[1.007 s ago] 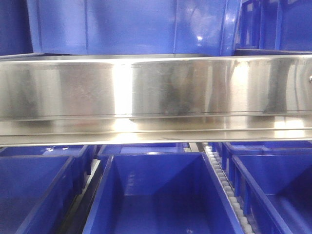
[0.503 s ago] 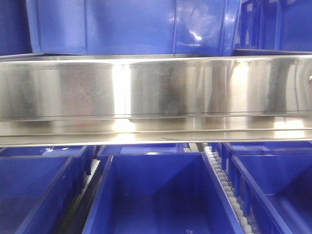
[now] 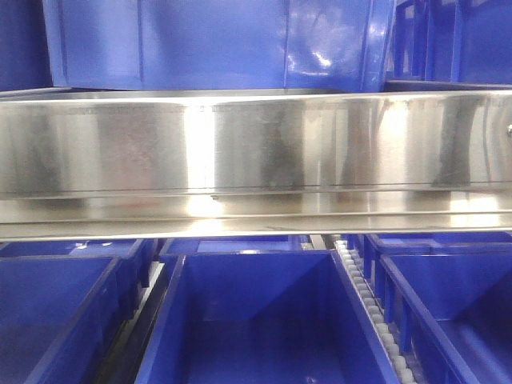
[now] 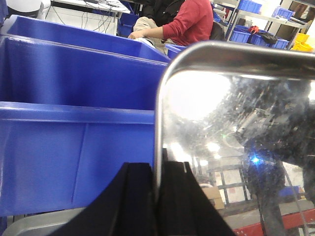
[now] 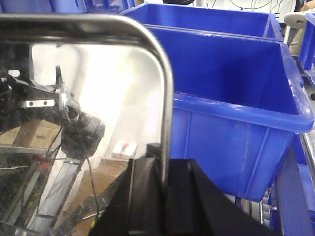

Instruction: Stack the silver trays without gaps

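Note:
One silver tray (image 4: 231, 113) is held up on edge between both arms, its mirror face filling much of each wrist view. My left gripper (image 4: 157, 168) is shut on the tray's left rim, one black finger on each side of it. My right gripper (image 5: 165, 166) is shut the same way on the right rim of the same tray (image 5: 88, 98). The rolled rim and rounded corner (image 5: 162, 44) rise above the fingers. The front view shows neither the grippers nor any tray I can make out.
A long flat steel band (image 3: 256, 152) with a bolt head (image 3: 510, 126) spans the front view. Open blue crates (image 3: 256, 320) sit below it beside a roller track (image 3: 370, 308). Blue crates stand close to the tray's left (image 4: 74, 123) and right (image 5: 236, 98). A person in red (image 4: 189, 22) sits behind.
Only the dark reflections on the steel band shift slightly; the crates hold still.

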Robot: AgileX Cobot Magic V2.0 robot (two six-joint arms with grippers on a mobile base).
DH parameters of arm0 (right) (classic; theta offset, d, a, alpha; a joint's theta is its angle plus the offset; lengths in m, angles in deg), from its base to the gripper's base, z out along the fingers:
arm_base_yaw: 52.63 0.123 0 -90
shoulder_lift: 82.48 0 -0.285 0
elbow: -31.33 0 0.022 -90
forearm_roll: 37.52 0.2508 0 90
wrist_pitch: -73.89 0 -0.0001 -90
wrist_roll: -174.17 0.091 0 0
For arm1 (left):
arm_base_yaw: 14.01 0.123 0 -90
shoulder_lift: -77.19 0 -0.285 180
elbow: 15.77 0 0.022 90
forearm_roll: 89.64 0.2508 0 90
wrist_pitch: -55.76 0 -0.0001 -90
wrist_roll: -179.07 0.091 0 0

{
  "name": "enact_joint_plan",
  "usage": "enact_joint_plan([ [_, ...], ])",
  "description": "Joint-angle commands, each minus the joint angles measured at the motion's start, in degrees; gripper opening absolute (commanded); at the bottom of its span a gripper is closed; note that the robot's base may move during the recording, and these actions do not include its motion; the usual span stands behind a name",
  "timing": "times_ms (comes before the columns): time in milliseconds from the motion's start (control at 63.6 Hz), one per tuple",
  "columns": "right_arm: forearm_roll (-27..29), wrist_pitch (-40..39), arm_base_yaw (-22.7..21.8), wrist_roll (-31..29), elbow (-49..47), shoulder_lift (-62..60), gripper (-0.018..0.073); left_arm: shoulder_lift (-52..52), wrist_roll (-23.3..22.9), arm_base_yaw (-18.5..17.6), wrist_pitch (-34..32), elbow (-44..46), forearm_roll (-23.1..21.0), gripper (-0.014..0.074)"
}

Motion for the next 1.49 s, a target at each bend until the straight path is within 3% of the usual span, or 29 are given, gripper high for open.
enact_joint_plan([
  [0, 1.4, -7.8, 0.9, -0.6, -0.6, -0.2, -0.006, -0.5, -0.1, -1.1, -1.5, 0.7, -2.4, -0.0018],
  [362, 1.4, -7.8, 0.9, -0.6, -0.6, -0.2, -0.006, -0.5, -0.1, -1.1, -2.0, 0.7, -2.4, -0.0018],
  [629, 1.5, -12.6, 0.9, -0.6, -0.6, -0.2, -0.006, -0.5, -0.1, -1.1, -1.7, 0.7, -2.6, -0.0018],
  [708, 1.9, -10.8, 0.9, -0.6, -0.6, -0.1, -0.006, -0.5, -0.1, -1.1, -0.1, 0.7, -2.8, -0.0018],
  [897, 4.0, 1.9, 0.9, -0.6, -0.6, 1.9, -0.006, 0.7, -0.1, -1.1, 4.7, 0.7, 0.0, -0.0018],
  [1023, 5.3, 3.9, 0.9, -0.6, -0.6, 5.0, -0.006, 2.4, -0.1, -1.1, 5.8, 0.7, 0.0, -0.0018],
  [1211, 7.9, 7.1, 0.9, -0.6, -0.6, 9.7, -0.006, 5.8, -2.5, 1.9, 11.0, 0.7, -0.2, -0.0018],
  [1479, 6.0, 8.0, 0.9, -0.6, -0.6, 12.4, -0.006, 8.9, -4.2, 6.8, 14.0, 0.7, -0.2, -0.0018],
])
